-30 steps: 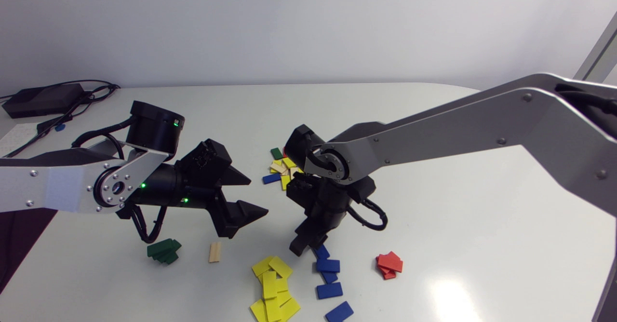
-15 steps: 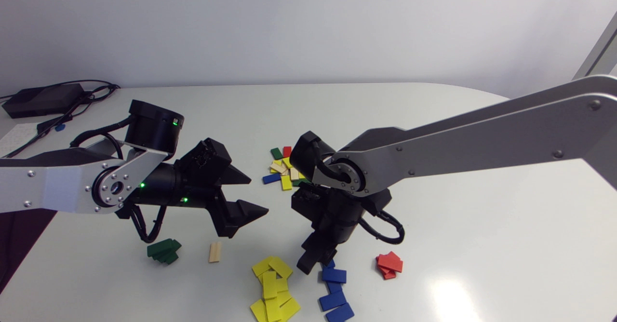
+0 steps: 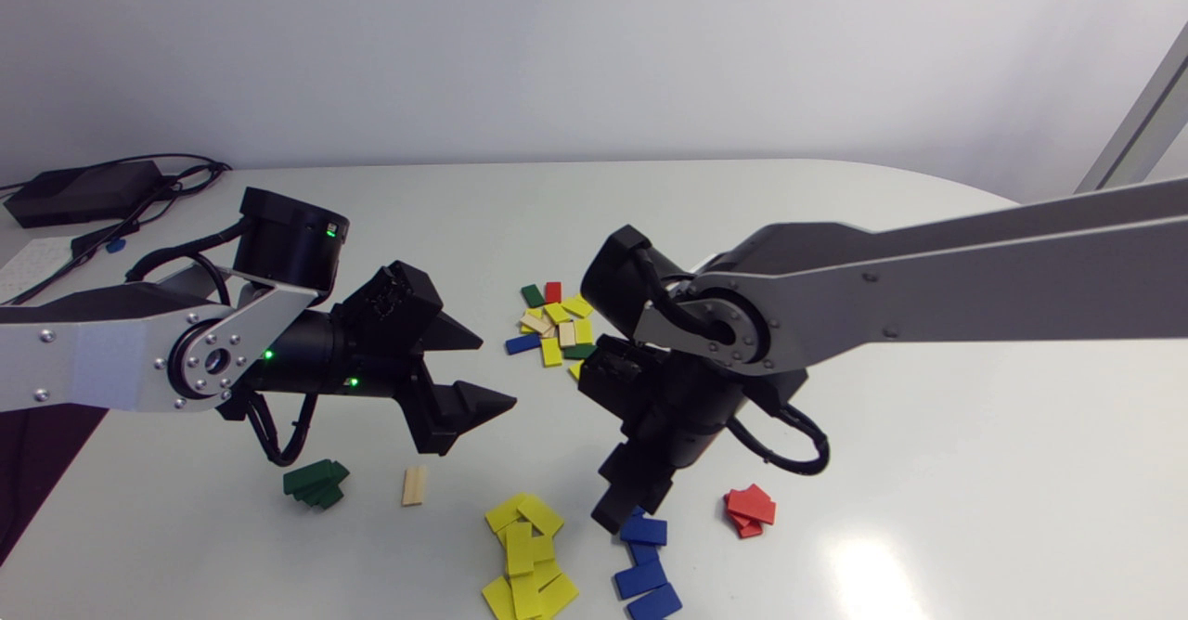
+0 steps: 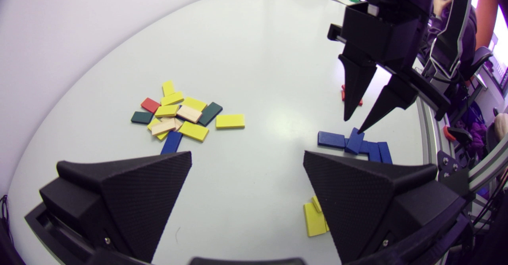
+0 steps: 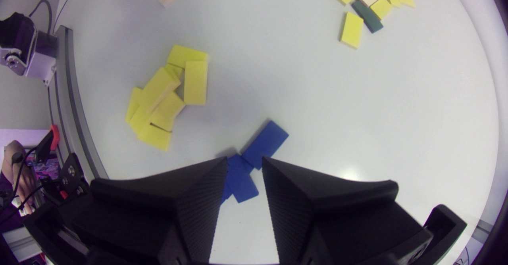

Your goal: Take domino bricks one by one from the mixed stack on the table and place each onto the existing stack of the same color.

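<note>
The mixed pile (image 3: 555, 323) of yellow, wood, green, red and blue bricks lies mid-table, ahead of my left gripper (image 4: 247, 158) in its wrist view. That gripper (image 3: 497, 375) hovers wide open and holds nothing. My right gripper (image 3: 613, 520) points down at the far end of the blue bricks (image 3: 642, 555). Its fingers stand a narrow gap apart with nothing between them (image 5: 245, 162). The fingertips hover above the blue bricks (image 4: 354, 140). The yellow stack (image 3: 524, 555) lies left of the blue ones, the red stack (image 3: 750, 509) to their right.
A green stack (image 3: 316, 483) and a single wood brick (image 3: 414, 485) lie under my left arm. One yellow brick (image 5: 351, 29) lies apart from the mixed pile. A black box with cables (image 3: 83, 191) sits at the back left. The blue and yellow bricks lie near the table's front edge.
My right gripper moved forward and right along the blue bricks, which now lie closer together toward the front edge. The left arm barely shifted.
</note>
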`<state>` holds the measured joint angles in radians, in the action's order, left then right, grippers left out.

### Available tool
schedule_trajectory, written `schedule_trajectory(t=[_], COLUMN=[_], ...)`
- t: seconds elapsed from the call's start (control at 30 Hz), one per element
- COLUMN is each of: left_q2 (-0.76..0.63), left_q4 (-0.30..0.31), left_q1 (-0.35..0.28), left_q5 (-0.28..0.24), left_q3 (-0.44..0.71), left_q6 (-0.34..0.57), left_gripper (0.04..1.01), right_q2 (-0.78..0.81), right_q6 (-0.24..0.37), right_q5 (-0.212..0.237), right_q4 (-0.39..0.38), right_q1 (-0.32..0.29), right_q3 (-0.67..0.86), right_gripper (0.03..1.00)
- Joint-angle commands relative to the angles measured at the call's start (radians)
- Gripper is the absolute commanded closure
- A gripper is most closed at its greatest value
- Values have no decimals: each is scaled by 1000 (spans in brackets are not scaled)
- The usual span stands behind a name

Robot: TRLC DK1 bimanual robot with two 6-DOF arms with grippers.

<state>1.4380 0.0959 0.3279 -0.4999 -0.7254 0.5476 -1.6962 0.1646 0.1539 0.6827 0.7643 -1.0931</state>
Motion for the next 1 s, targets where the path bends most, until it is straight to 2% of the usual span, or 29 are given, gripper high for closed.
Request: schedule_trajectory(t=[0.0, 0.2, 0.57, 0.8, 0.9, 0.97], left_q2=[-16, -10, -16, -25, -25, -25], left_q4=[-4, -2, 5, 13, 11, 11], left_q1=[8, 26, 33, 33, 33, 33], left_q5=[1, 1, 1, 1, 1, 1], left_q3=[18, 14, 17, 18, 18, 18], left_q6=[-26, -26, -26, -26, -26, -26], left_gripper=[39, 39, 39, 39, 39, 39], right_q2=[38, 90, 130, 125, 118, 105], right_q6=[-8, 12, 27, 42, 67, 75], right_q5=[4, 24, 82, 142, 187, 190], right_q4=[26, 26, 61, 66, 71, 71], right_q1=[0, 20, 99, 116, 109, 109], right_q3=[64, 153, 220, 249, 246, 242], right_gripper=[698, 698, 698, 708, 715, 713])
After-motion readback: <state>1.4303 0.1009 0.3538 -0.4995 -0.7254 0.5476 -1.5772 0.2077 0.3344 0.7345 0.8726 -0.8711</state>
